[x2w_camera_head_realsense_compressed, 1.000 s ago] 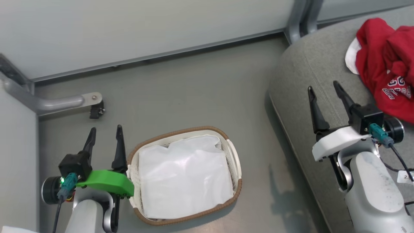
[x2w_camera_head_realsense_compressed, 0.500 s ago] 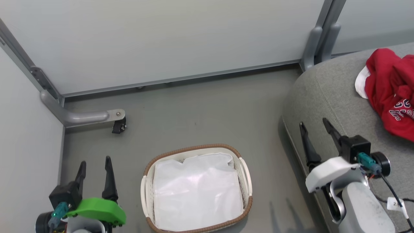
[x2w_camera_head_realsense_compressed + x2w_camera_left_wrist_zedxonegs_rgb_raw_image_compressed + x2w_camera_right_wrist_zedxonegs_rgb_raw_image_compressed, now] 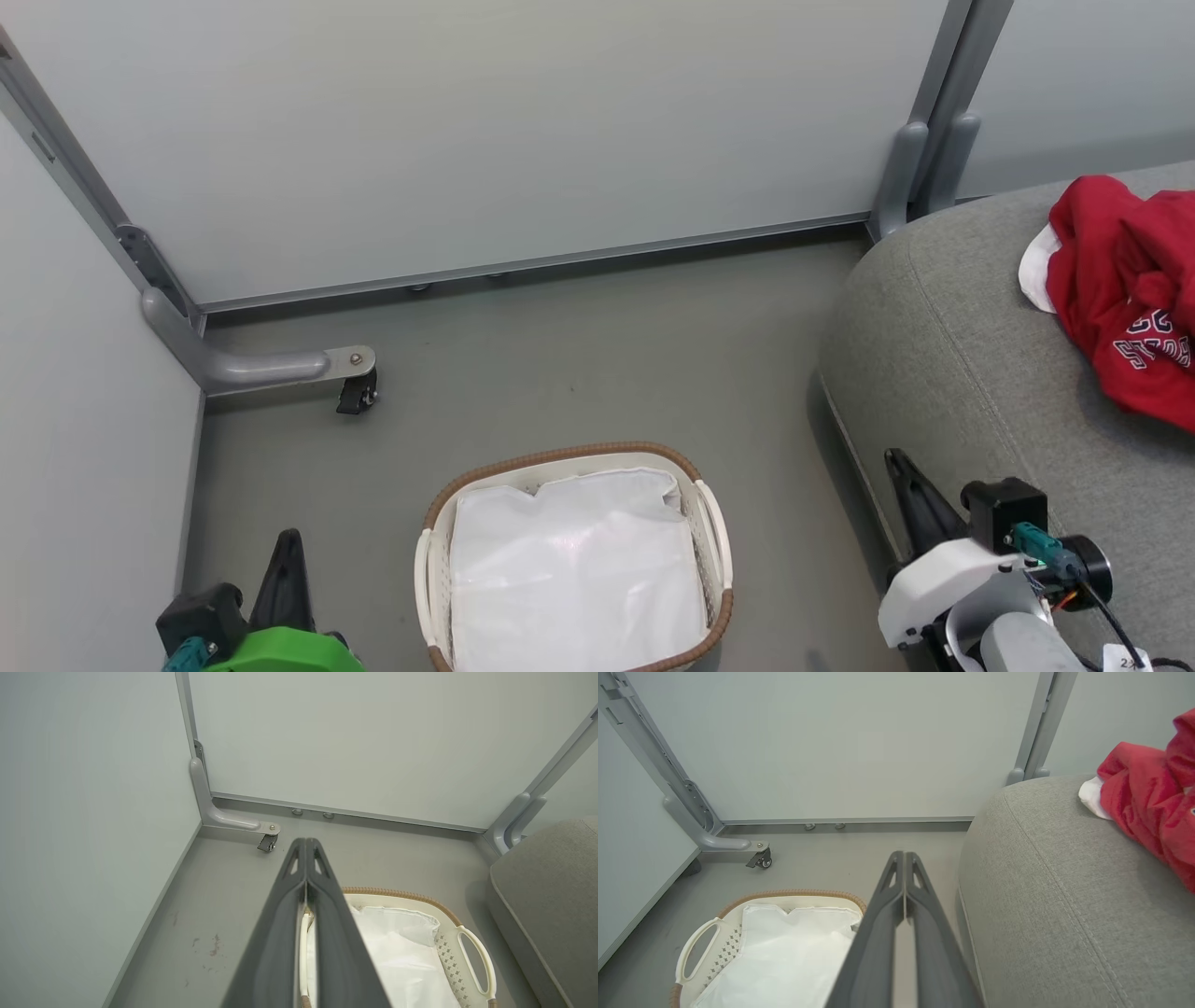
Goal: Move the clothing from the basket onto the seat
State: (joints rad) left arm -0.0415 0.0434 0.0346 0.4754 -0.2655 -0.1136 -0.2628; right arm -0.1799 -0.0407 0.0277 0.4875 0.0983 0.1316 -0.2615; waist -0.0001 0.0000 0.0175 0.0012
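The clothing (image 3: pixel 1125 299) is being shown heaped on the seat (image 3: pixel 952 355), at three o'clock in the head view. It is well apart from the basket (image 3: pixel 560 453) at six o'clock, whose white liner (image 3: pixel 574 569) is being shown bare, so the task is being judged as done. Accordingly, the left gripper (image 3: pixel 289 546) and right gripper (image 3: pixel 898 464) are being held pressed shut on nothing, flanking the basket. The red heap is being cut off by the frame edge, so the number of garments cannot be made out.

Grey floor (image 3: pixel 579 345), pale partition panels (image 3: pixel 467 121), caster-wheeled metal foot (image 3: pixel 280 366)
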